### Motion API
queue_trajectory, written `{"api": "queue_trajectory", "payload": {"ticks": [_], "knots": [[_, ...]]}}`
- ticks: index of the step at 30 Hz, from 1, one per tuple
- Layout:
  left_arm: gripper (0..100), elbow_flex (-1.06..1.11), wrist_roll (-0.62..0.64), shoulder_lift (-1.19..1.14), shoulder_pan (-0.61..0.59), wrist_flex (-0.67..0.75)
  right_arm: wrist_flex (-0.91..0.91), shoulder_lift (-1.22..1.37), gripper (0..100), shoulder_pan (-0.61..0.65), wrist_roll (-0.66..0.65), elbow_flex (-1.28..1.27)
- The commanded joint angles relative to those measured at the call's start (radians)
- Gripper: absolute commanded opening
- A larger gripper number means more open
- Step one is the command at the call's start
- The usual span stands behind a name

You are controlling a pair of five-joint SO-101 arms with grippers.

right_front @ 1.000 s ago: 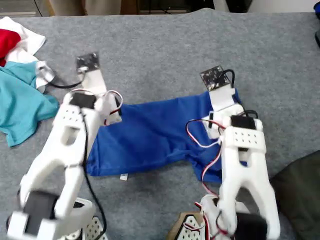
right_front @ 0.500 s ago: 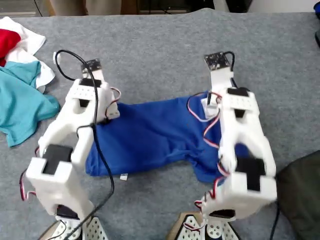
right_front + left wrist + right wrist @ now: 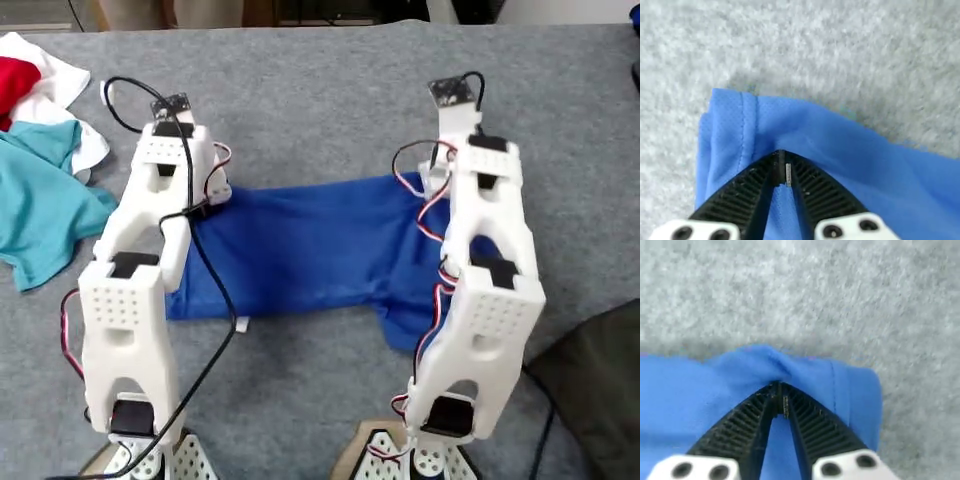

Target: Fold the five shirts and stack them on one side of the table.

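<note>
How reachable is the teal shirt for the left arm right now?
Probably not yet: the left gripper is shut on an edge of the blue shirt. The teal shirt lies close beside that arm, nothing between them, so after letting go the way looks free.

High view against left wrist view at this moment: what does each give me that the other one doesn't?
High view: both arms, the whole blue shirt, a teal shirt, a red and white heap, a dark cloth. Left wrist view: the left gripper, fingers shut on the shirt near its stitched hem. Both: blue shirt on the grey table.
</note>
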State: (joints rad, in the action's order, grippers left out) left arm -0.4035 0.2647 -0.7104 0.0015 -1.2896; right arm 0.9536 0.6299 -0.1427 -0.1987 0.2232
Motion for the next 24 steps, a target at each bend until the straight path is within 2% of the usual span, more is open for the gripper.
{"api": "queue_trajectory", "payload": {"ticks": [1,7,17,24], "knots": [[2,-0.207,-0.009,-0.044,-0.02,-0.074,0.068,0.027,0.6,-0.021,0.034,0.225],[2,-0.407,-0.009,-0.111,-0.021,-0.212,0.229,0.108,0.6,-0.021,0.041,0.437],[2,-0.608,-0.011,-0.13,-0.014,-0.413,0.6,0.124,0.6,-0.054,0.034,0.708],[2,-0.575,-0.003,-0.136,0.064,-0.445,0.809,0.128,0.6,-0.054,0.032,0.708]]}}
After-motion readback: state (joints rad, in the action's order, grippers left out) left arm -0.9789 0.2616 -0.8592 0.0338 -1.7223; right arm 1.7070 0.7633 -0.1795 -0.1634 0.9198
